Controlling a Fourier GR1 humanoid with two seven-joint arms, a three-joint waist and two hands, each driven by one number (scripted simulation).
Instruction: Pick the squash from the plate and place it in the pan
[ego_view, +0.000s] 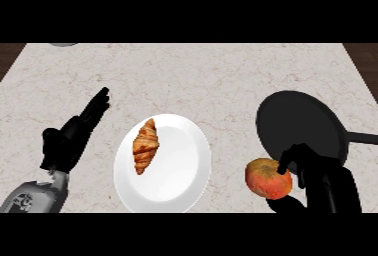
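An orange-red squash (266, 178) is off the plate, held at the lower right by my right hand (319, 177), whose fingers and thumb curl round it. It hangs just below and left of the black pan (299, 125), which lies on the counter at the right. The white plate (181, 165) sits at the centre with a croissant (145, 145) on its left part. My left hand (74, 135) rests open at the left of the plate, fingers straight and pointing up and away.
The pan's handle (362, 137) sticks out toward the right edge. A grey object (64, 44) shows partly at the counter's far left edge. Dark wood floor lies beyond the counter's corners.
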